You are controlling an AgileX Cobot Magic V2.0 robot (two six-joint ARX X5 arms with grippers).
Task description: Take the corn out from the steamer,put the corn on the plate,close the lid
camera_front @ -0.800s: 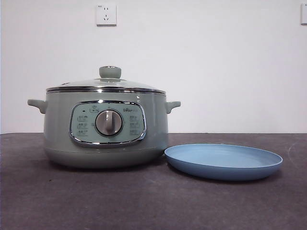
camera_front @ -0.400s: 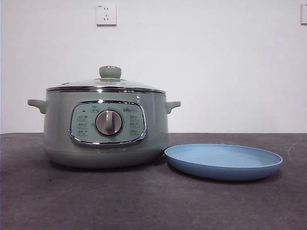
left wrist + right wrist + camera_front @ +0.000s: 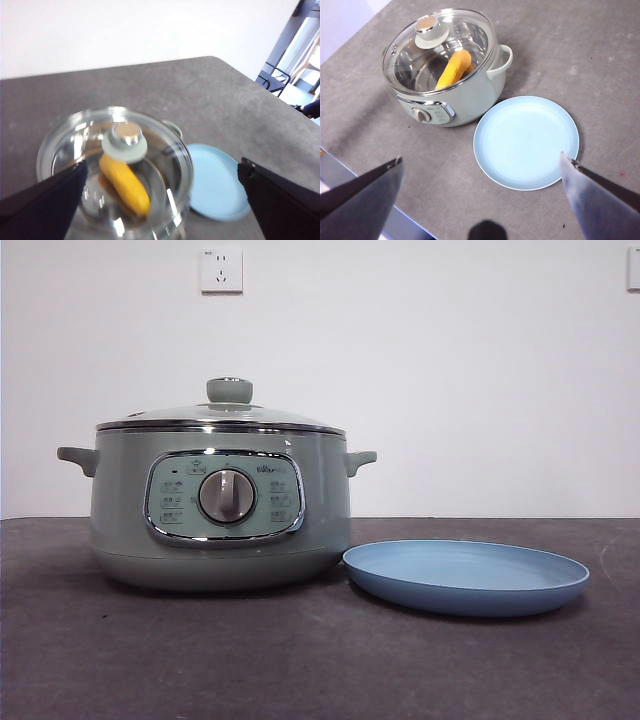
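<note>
- Two tools are over the tabletop, neither touching anything; the front view shows no arm at all, so both stand high.
- Left tool (image 3: pixel 162 200): jaws spread wide apart and empty, hanging above the steamer (image 3: pixel 220 505), with the lid (image 3: pixel 115 165) and its knob (image 3: pixel 125 142) lying between the jaws in the left wrist view. Judged the nearer arm for the lid.
- Right tool (image 3: pixel 482 200): jaws also wide apart and empty, held about as high and farther back, looking down on both steamer and plate (image 3: pixel 526 142). It sits closer to the plate than to the pot.
- Lid: seated on the steamer rim, closed, knob upright at centre. Not yet lifted.
- Corn (image 3: pixel 454 69): inside the steamer under the glass, lying flat with its long axis running across the pot, roughly from beneath the knob toward the near wall as seen from the right wrist. One end passes under the knob in the left wrist view.
- Plate: on the tabletop just beside the steamer, on the side of one pot handle, nothing on it. Whether rim and pot base touch cannot be told.
- Judgement: the coming move turns on the knob lying below the left tool; a descent and closure on it should free the pot. The corn's grasp would then want jaws set across its long axis.
- Risk: the knob is small and smooth; an off-centre closure may tilt the lid.
</note>
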